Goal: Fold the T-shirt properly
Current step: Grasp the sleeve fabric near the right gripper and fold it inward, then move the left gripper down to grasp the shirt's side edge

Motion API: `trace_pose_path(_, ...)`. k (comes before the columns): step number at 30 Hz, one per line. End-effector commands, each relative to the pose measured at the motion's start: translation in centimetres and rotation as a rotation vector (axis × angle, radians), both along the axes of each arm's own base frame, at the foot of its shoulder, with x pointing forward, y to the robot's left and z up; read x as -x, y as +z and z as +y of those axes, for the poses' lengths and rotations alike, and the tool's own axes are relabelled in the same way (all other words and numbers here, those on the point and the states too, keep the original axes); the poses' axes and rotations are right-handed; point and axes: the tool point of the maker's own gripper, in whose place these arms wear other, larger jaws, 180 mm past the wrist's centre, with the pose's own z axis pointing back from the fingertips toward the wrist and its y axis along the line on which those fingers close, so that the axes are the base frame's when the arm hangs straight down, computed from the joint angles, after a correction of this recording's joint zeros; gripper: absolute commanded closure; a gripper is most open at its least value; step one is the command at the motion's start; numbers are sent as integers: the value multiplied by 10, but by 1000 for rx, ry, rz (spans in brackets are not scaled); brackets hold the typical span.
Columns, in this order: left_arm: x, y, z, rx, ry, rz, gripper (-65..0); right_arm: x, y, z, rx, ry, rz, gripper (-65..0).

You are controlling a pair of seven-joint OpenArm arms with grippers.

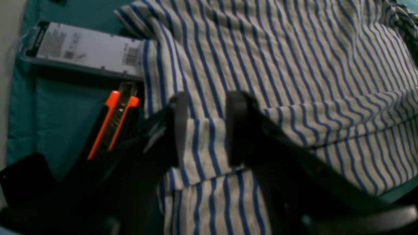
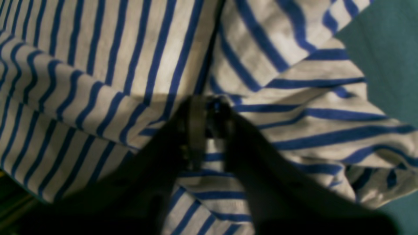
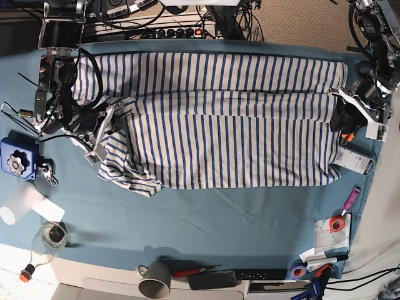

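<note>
Left wrist view: the T-shirt (image 1: 277,81) fills the frame from 12 to 4 o'clock, and a folded band of it runs straight through the gap of the left gripper (image 1: 203,129). The jaws stand apart with striped cloth between them; neither finger (image 1: 178,127) visibly presses it, so no grip shows here. At 9 o'clock an orange utility knife (image 1: 112,120) lies just beside the cloth edge, half hidden by the gripper body, and at 10 o'clock a labelled flat box (image 1: 85,49) has one end tucked under the shirt. The teal table cloth (image 1: 58,114) shows at left.

Right wrist view: the shirt covers nearly everything, bunched into folds toward 3 to 4 o'clock. The right gripper (image 2: 209,130) sits at centre with a narrow gap holding a sliver of striped cloth; the dark, blurred fingers (image 2: 196,130) make it impossible to tell whether they pinch or merely straddle it.

Base view: only here is the whole shirt seen, spread lengthwise across the table, its long upper edge folded down and a sleeve crumpled at 8 o'clock. The grippers sit at opposite ends, 9 and 3 o'clock, too small to judge. A mug (image 3: 155,279) stands at 6 o'clock.
</note>
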Motion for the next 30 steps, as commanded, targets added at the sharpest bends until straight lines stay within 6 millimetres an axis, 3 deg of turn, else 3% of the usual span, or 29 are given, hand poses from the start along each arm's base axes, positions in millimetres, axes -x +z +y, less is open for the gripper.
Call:
trace_pose_path(1, -5, 13, 1, -2, -2, -49, -209, -9, 13, -3, 4, 8, -44, -203)
trace_pose_path(3, -5, 13, 2, -3, -2, -49, -209, -10, 14, -2, 2, 8, -45, -257)
trace_pose_path(5, -5, 13, 2, -3, -2, -49, -209, -12, 21, 3, -20, 13, -67, -258)
trace_pose_path(10, -4, 12, 2, -6, -1, -44, -209, -23, 82, 21, -78, 87, -276, -258)
trace_pose_path(13, -1, 5, 8, -48, 10, -19, -209, -37, 116, 4, -85, 31, -433, -258)
trace_pose_path(17, -2, 7, 7, -42, 11, -29, -209, -61, 140, -51, -29, -206, -565, -258)
trace_pose_path(19, -4, 10, 6, -32, 12, -47, -209, -73, 140, -79, -22, -328, -570, -258)
trace_pose_path(21, -4, 10, 6, -33, 12, -47, -209, -88, 134, -94, -63, -402, -543, -258)
trace_pose_path(26, -3, 9, 6, -33, 12, -46, -209, -129, 105, -106, -200, -490, -412, -258)
trace_pose_path(30, -3, 9, 6, -32, 12, -46, -209, -140, 73, -107, -273, -541, -286, -258)
